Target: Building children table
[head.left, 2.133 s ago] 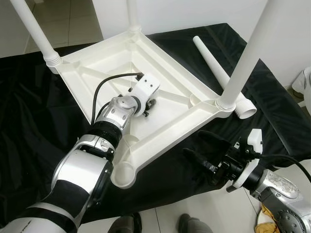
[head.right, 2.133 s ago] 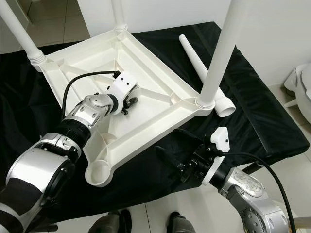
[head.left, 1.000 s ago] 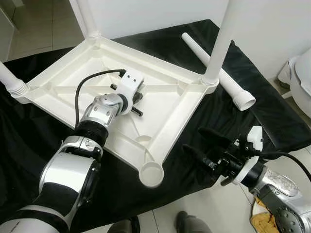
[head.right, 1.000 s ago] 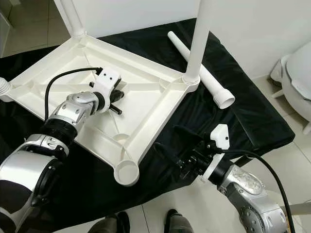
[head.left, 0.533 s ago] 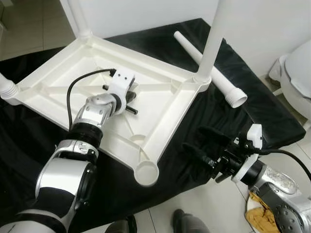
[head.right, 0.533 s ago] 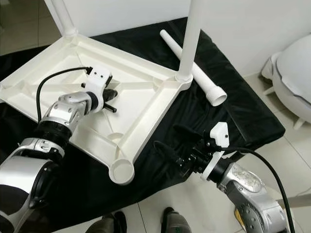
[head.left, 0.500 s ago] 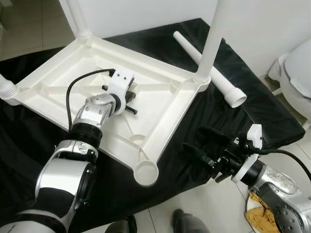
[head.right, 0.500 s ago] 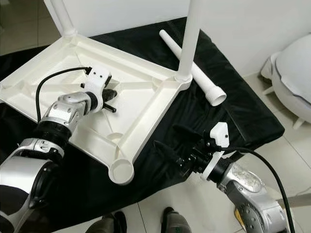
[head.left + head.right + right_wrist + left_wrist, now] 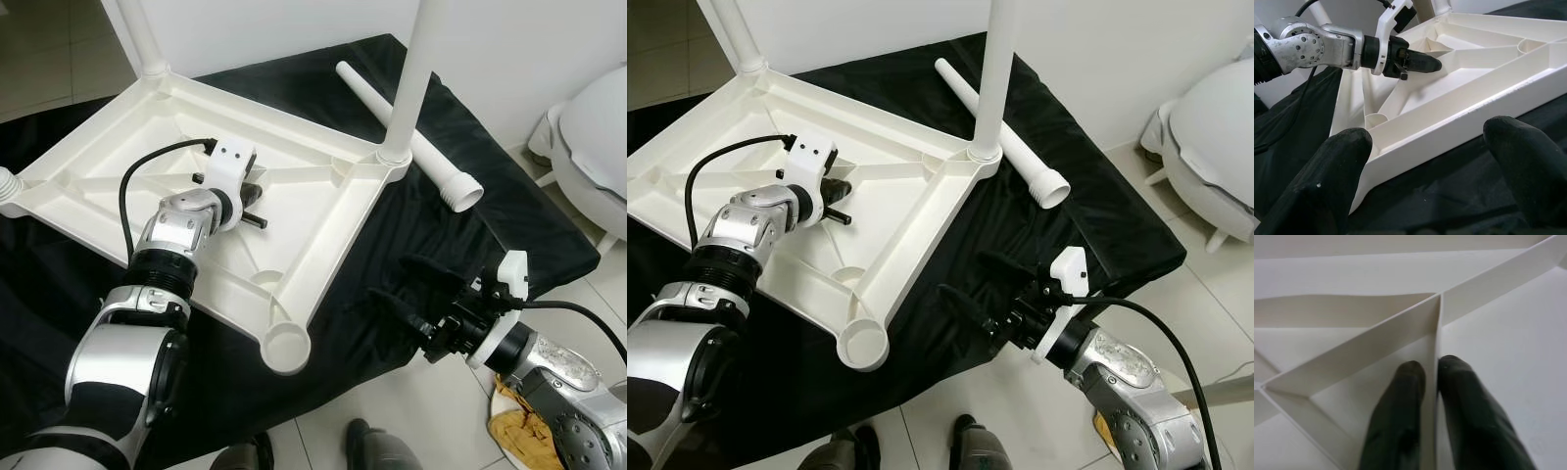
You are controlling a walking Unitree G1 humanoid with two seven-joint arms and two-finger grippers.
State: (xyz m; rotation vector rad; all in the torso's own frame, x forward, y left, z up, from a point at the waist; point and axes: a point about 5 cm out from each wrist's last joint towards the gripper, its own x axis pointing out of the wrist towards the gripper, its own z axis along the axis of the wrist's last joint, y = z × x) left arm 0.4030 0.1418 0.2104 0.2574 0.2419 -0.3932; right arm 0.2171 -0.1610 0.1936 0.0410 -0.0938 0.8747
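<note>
The white plastic children's table (image 9: 294, 211) lies upside down on a surface draped in black cloth (image 9: 411, 235), its ribbed underside facing up. Legs (image 9: 416, 78) stand up from its corners: one rises from the corner nearest the right arm, another (image 9: 137, 34) from the far corner, and the ribbed stub of one (image 9: 8, 184) pokes out at the robot's far left. The corner closest to the robot has only an open round socket (image 9: 283, 346) with nothing in it. One more loose leg (image 9: 411, 142) lies flat on the cloth just beyond the table's right edge, its wide open end pointing toward the robot's right. The left hand (image 9: 253, 204) reaches into the middle of the underside, and in the left wrist view its two black fingers (image 9: 1400, 416) are clenched on a thin upright rib (image 9: 1437, 347), one finger pressed to each face where the ribs cross. The right hand (image 9: 411, 294) hovers over the front edge of the cloth, near the table's long side rail but apart from it, fingers (image 9: 1337, 166) spread wide and holding nothing. Shoes (image 9: 367, 446) of a person show on the tiled floor (image 9: 431, 411) below, and a white rounded fixture (image 9: 588, 147) stands off to the right.
</note>
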